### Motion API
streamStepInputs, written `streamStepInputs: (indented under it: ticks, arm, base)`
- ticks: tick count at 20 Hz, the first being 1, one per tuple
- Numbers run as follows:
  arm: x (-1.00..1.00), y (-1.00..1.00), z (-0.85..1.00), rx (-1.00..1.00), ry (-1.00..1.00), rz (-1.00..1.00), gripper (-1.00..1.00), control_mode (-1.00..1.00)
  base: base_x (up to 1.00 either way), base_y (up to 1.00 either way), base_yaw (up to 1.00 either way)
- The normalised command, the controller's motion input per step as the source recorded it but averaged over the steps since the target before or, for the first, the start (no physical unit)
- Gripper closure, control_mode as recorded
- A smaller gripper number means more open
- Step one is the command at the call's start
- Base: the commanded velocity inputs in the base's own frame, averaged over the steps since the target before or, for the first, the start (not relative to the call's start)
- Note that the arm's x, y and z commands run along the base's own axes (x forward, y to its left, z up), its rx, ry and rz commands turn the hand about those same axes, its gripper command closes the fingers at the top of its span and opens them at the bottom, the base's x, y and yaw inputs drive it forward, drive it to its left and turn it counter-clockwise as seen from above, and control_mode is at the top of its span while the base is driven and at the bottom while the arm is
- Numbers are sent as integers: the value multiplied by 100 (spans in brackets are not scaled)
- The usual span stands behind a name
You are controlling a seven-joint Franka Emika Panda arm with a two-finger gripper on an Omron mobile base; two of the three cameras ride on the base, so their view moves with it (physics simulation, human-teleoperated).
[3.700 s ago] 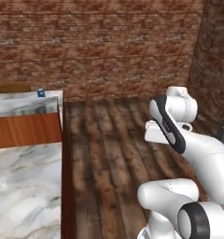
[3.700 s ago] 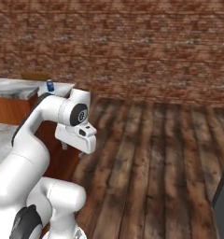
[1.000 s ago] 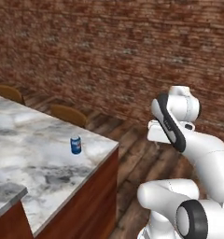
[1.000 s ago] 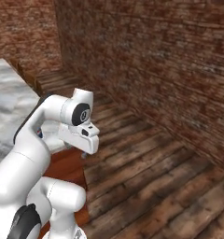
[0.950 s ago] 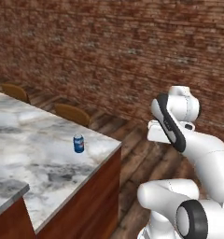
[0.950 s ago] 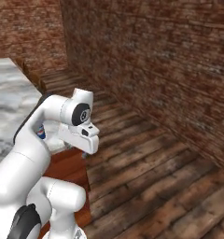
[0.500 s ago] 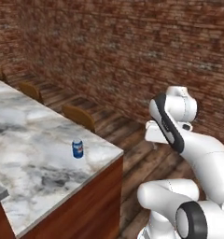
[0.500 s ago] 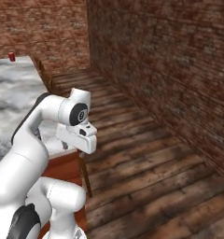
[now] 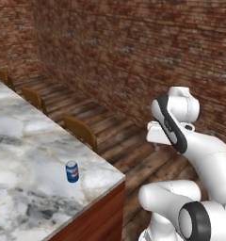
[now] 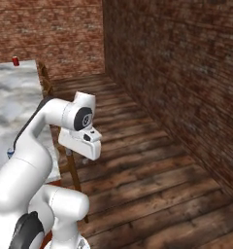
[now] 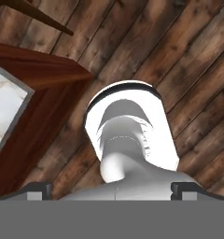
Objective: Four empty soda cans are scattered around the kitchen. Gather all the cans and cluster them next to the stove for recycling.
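- Left base view: a blue soda can (image 9: 72, 171) stands upright on the marble counter (image 9: 20, 155), near its corner, silver top up; whether anything is inside cannot be told. Wooden chairs (image 9: 80, 132) line the counter's far edge. The arm is folded beside the counter, well apart from the can.
- Right base view: a red soda can (image 10: 15, 61) stands at the counter's far end, near the brick wall (image 10: 181, 73).
- Hand view: the gripper (image 11: 112, 187) points down at the plank floor (image 11: 188, 70), finger tips (image 11: 38, 189) spread wide at either edge, nothing between them.
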Motion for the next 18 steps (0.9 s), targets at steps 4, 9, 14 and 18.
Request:
streamStepInputs:
  ticks: [4,9,14,18]
  arm:
    - [0,9,0,0,2,0,-100,-100]
    - [0,67,-1,-3,10,1,-100,-100]
    - [0,72,14,-8,-1,11,-100,-100]
    - [-9,83,18,-4,-10,16,-100,-100]
  base:
    - [12,15,0]
    - [0,0,0]
    - [0,0,0]
    - [0,0,0]
